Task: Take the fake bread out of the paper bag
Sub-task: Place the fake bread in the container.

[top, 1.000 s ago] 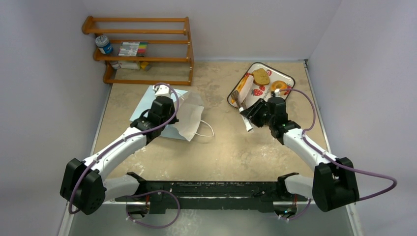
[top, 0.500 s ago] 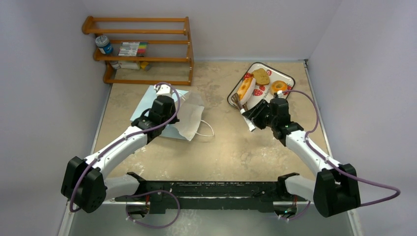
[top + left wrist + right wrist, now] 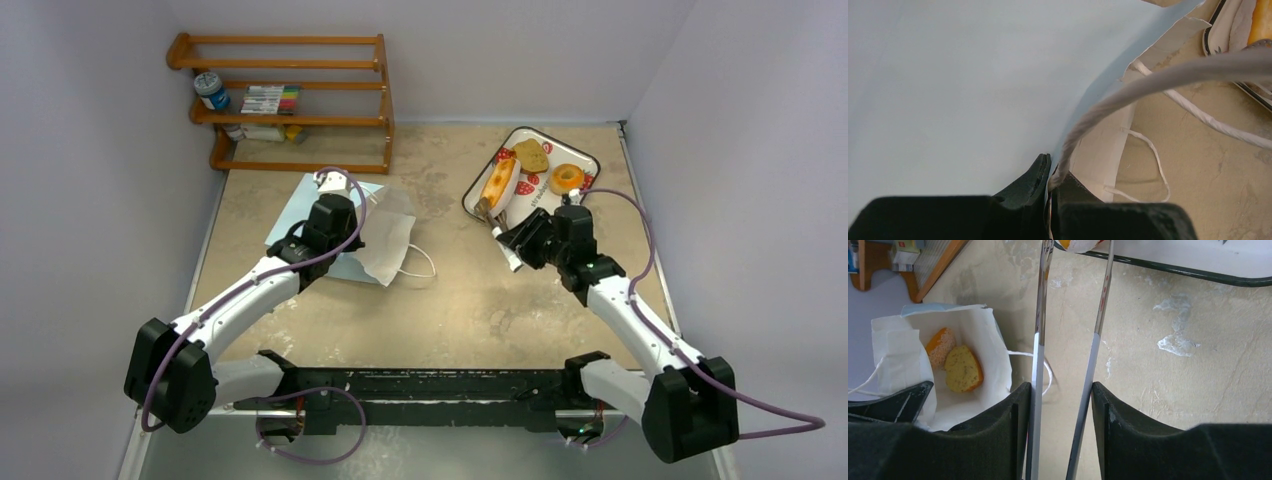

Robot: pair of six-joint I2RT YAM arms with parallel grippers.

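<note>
Though three fake bread (image 3: pixel 499 180) pieces lie on the tray (image 3: pixel 1198 255), two remain in the paper bag (image 3: pixel 993 340), and I can't tell whether my right gripper's (image 3: pixel 1060 390) half-squeezed tongs (image 3: pixel 1038 350) carry anything.

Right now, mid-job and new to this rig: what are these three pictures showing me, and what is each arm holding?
Two robot arms are bolted at the near edge of a table. One picture looks down from above and behind them. The other two come from a camera on each wrist.

The left arm has its jaws shut on the rim of the blue bag, which lies on the table with its mouth open. The right arm has its jaws closed on metal tongs.

The right wrist view shows two bread pieces inside the bag. On the tray lie a roll, a toast slice and a doughnut. A wooden rack stands at the far left.
</note>
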